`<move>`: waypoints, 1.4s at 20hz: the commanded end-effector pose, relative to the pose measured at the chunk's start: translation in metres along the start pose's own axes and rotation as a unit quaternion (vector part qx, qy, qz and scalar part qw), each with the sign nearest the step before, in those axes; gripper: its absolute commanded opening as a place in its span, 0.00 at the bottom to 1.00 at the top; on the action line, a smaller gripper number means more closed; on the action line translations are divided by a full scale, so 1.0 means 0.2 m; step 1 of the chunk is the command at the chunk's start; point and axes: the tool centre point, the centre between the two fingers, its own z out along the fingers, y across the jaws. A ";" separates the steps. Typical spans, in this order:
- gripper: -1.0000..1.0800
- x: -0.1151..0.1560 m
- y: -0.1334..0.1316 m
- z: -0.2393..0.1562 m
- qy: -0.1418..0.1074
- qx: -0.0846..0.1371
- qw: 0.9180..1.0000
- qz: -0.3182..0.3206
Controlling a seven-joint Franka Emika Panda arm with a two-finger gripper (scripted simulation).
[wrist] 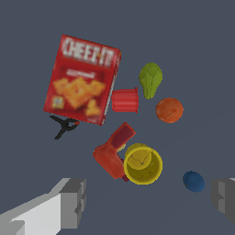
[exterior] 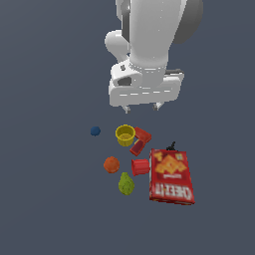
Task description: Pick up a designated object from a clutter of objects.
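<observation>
Plain dark grey-blue floor (exterior: pixel 45 199) all around, clutter gathered near its middle. Gripper (exterior: pixel 142 106) up above the pile, jaws spread wide, nothing between the fingers (wrist: pixel 73 202). Yellow-green pear (exterior: pixel 126 184) lying free at the near edge of the group, just beside the orange ball (exterior: pixel 111 164) and a red cup on its side, close to the Cheez-It box (exterior: pixel 172 176). Yellow cup (exterior: pixel 125 135) upright farther back, blue ball (exterior: pixel 95 131) apart toward the exterior view's left. Small black clamp (wrist: pixel 64 126) against the box's far edge.

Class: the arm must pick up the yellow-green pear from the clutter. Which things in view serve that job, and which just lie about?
For the job: pear, gripper.
Lying about: Cheez-It box, yellow cup, orange ball, blue ball, red cup, other red object, black clamp.
</observation>
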 end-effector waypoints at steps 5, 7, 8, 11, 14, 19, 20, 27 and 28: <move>0.96 0.04 0.01 0.03 0.001 0.001 1.000 0.007; 0.96 0.07 0.02 0.05 0.001 0.002 1.000 0.012; 0.96 0.08 0.03 0.06 0.002 0.002 1.000 0.015; 0.96 0.14 0.05 0.11 0.003 0.004 1.000 0.026; 0.96 0.21 0.07 0.18 0.004 0.005 0.999 0.040; 0.96 0.36 0.13 0.33 0.006 0.007 0.997 0.070; 0.96 0.39 0.14 0.37 0.007 0.008 0.997 0.077; 0.96 0.58 0.23 0.65 0.010 0.007 0.992 0.123; 0.96 0.60 0.24 0.69 0.011 0.007 0.992 0.129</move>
